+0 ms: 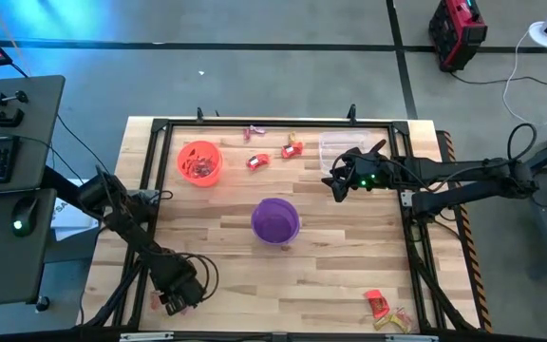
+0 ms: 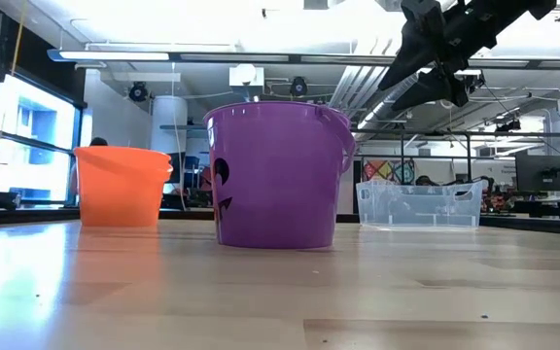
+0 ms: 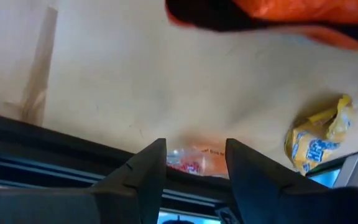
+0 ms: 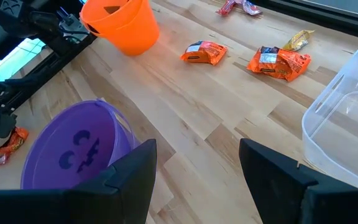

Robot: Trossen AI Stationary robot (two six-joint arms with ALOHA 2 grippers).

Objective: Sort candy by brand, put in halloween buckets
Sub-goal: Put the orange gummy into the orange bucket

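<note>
Overhead, right pincer [image 1: 338, 182] hangs above the surface [image 1: 235, 275], fingers apart and holding nothing, just beside the clear tub [image 1: 342, 149] and near the purple bucket [image 1: 275, 220]. Orange bucket [image 1: 199, 162] stands toward the far left with candy inside; loose candy [image 1: 291, 148] lies between it and the tub, and more [image 1: 378, 304] at the near right corner. Left pincer [image 1: 174, 300] sits low at the near left edge, fingers apart, empty.

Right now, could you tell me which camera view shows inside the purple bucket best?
The right wrist view: the purple bucket sits open-mouthed there, interior empty. The high view shows its mouth smaller; the low view only its side; the left wrist view misses it.
</note>
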